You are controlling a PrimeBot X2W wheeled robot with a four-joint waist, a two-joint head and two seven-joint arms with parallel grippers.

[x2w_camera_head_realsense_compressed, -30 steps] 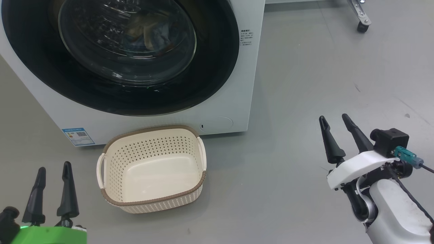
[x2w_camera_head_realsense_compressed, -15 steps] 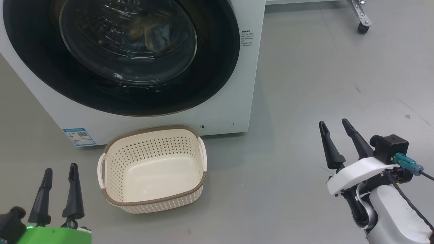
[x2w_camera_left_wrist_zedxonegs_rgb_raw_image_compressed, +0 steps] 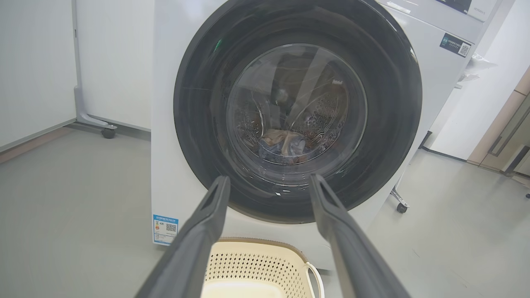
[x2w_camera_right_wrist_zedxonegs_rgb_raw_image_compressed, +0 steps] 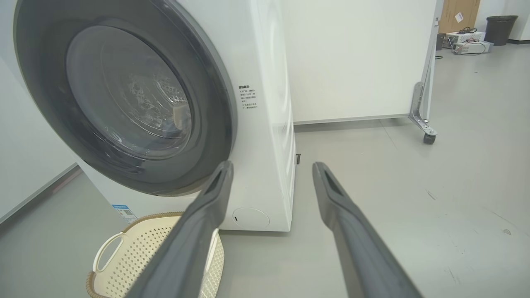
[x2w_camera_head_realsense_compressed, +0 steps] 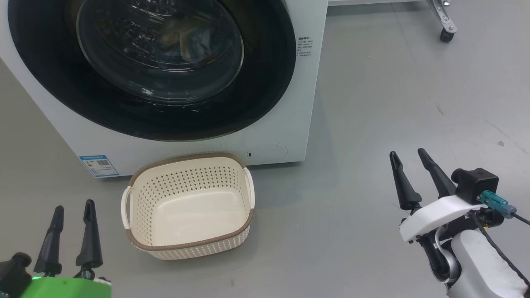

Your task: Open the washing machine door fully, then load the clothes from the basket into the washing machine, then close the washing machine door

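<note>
The washing machine door is shut, the clothes behind its glass; the basket stands just before the washing machine. Left gripper and right gripper hover nearby, both spread.

A smooth grey floor carried everything. The white washing machine stood directly on it. The cream basket sat upright on the floor close before the machine's lower front edge; whether the two touched could not be told. Beyond the machine's right side, a white partition rested on a metal bracket with a small black caster. The open stretch of floor to the right bore a few small dark scuffs. Far back in the right wrist view, a dark bin stood on the same floor.
</note>
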